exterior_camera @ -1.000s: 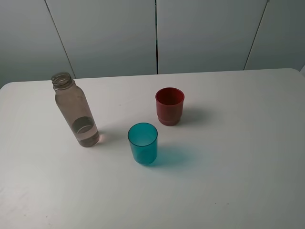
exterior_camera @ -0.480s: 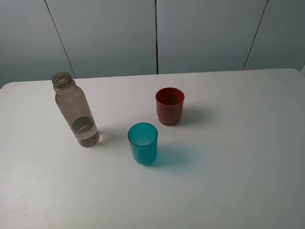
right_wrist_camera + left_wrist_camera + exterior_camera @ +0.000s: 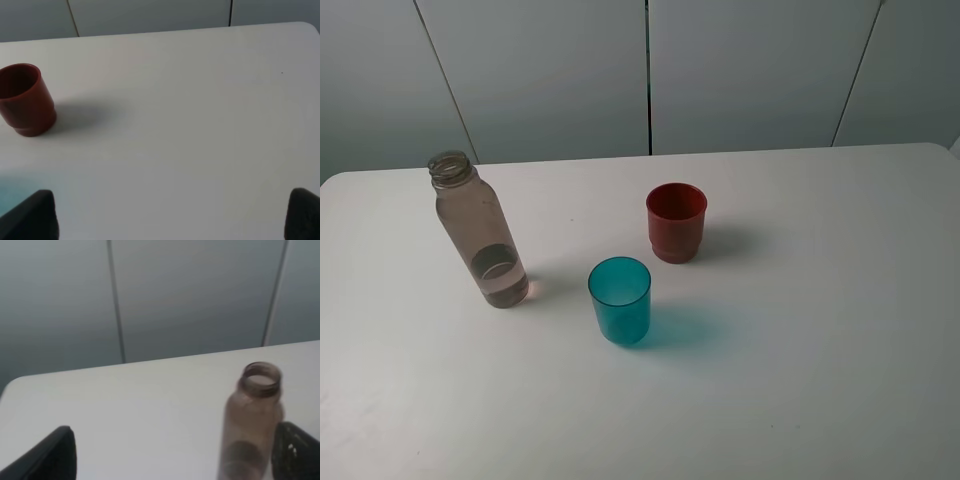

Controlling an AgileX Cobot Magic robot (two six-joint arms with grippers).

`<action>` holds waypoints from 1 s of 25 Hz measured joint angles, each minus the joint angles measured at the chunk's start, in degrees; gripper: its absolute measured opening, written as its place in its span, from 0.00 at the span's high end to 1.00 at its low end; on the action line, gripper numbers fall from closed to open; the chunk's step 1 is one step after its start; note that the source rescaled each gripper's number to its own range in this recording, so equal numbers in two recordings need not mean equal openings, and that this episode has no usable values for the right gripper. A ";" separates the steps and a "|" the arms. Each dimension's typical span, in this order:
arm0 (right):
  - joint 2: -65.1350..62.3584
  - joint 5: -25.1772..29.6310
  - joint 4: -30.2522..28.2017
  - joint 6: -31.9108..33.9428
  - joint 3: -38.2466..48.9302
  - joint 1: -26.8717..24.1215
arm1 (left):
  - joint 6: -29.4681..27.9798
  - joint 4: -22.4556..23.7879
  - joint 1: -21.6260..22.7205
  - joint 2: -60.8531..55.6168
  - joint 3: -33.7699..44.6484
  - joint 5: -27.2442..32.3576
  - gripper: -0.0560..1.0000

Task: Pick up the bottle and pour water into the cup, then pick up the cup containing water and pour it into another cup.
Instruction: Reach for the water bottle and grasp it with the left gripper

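The bottle (image 3: 480,240) stands upright and capless on the left of the white table (image 3: 820,350), with a little water in its bottom. The teal cup (image 3: 620,300) stands near the middle, and another cup (image 3: 676,222), dark red, sits just behind it to the right. No arm shows in the exterior high view. In the left wrist view my left gripper (image 3: 172,460) is open, and the bottle (image 3: 252,425) stands ahead of it, close to one finger (image 3: 295,450). My right gripper (image 3: 167,215) is open above bare table, with the red cup (image 3: 25,99) far off to one side.
Grey wall panels (image 3: 650,70) rise behind the table's far edge. The table's rounded right corner (image 3: 307,27) shows in the right wrist view. Bare tabletop stretches to the right of and in front of the cups.
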 joint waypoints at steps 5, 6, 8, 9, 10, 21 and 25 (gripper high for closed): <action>0.00 0.00 0.00 0.00 0.00 0.00 | 20.31 -21.11 -0.41 11.93 0.00 -3.05 0.00; 0.00 0.00 0.00 0.00 0.00 0.00 | 23.27 -23.85 -0.41 13.69 0.00 -3.19 0.00; 0.00 0.00 0.00 0.00 0.00 0.00 | 28.17 -29.67 -0.41 17.62 0.00 -3.57 0.00; 0.00 0.00 0.00 0.00 0.00 0.00 | 29.77 -31.59 -0.41 19.18 0.00 -3.85 0.00; 0.00 0.00 0.00 0.00 0.00 0.00 | 31.49 -32.51 -0.41 21.06 0.00 -4.24 0.00; 0.00 0.00 0.00 0.00 0.00 0.00 | 45.56 -37.61 -6.09 31.48 6.55 -22.69 0.00; 0.00 0.00 0.00 0.00 0.00 0.00 | 45.70 -37.61 -12.53 31.60 14.36 -37.35 0.00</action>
